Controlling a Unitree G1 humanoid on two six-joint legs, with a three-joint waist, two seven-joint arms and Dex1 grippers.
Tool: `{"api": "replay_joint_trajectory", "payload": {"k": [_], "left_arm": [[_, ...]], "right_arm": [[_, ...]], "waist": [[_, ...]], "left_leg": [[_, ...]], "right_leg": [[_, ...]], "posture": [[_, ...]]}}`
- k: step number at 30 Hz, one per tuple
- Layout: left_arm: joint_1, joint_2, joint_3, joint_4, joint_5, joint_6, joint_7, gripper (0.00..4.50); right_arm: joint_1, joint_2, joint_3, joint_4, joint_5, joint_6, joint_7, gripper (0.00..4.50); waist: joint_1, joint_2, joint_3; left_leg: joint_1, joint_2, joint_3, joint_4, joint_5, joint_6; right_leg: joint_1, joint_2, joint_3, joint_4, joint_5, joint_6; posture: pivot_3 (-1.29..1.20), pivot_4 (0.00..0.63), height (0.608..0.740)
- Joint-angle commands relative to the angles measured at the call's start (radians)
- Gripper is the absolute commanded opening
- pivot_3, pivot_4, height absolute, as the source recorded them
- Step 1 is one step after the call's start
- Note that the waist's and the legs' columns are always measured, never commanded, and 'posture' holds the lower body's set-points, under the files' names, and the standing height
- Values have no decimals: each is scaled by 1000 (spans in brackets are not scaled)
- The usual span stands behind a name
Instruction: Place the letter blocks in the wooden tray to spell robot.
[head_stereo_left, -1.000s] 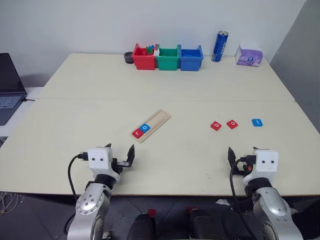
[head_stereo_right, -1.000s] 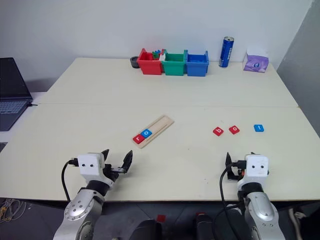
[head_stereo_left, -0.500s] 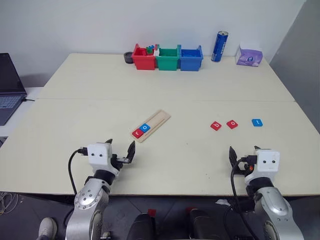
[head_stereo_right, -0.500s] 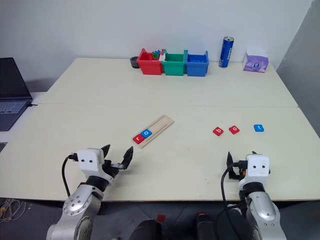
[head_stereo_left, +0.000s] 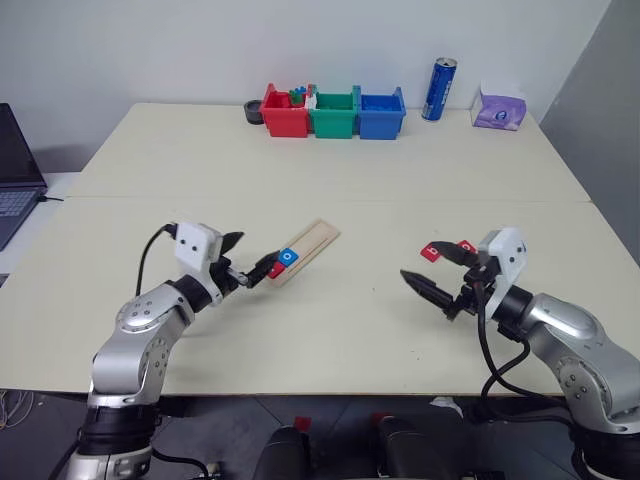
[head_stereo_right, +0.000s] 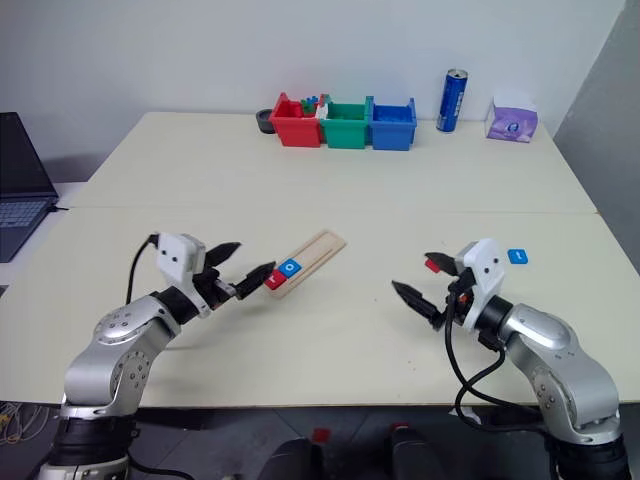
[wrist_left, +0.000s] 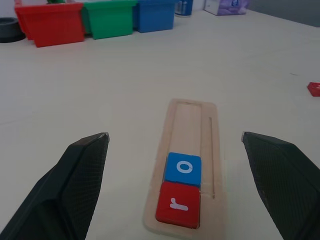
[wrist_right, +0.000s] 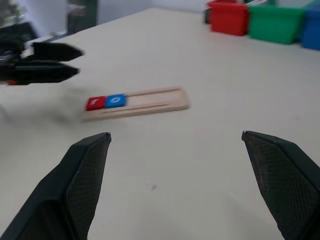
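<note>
Lifting off the near table edge in the last second, both arms now reach in: the left gripper (head_stereo_left: 248, 262) hovers wide open and empty by the pale wooden tray (wrist_left: 192, 120), the right gripper (head_stereo_left: 432, 272) wide open and empty too. Red "r" tile (wrist_left: 178, 205) and blue "o" tile (wrist_left: 183, 169) already sit in the tray, and a red tile (head_stereo_left: 430, 252) lies behind the right gripper with the blue tile (head_stereo_right: 517, 257) further right. So I'd guess "b" is next.

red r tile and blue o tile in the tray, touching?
Touching. In the left wrist view the red r tile and blue o tile sit edge to edge in the wooden tray, no gap.
</note>
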Motion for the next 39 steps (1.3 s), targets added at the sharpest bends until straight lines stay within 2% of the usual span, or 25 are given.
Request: {"api": "replay_joint_trajectory", "payload": {"k": [1,13,39], "left_arm": [[-46,36,-27,50,27,-47,-80,4500],[-147,-8,-69,297,116,-186,-137,4500],[-224,-98,-118,626,230,-398,-191,4500]], "right_arm": [[-52,-25,21,-4,8,7,24,4459],[-65,13,59,-25,13,11,-17,4459],[-45,10,42,-61,32,36,-56,4459]], "waist": [[0,-1,1],[1,-3,2],[1,-3,2]], "left_leg": [[0,0,0,0,0,0],[0,0,-1,0,0,0],[0,0,-1,1,0,0]], "right_leg": [[0,0,0,0,0,0],[0,-1,0,1,0,0],[0,-1,-1,2,0,0]], "posture": [[0,150,740],[0,150,740],[0,150,740]]}}
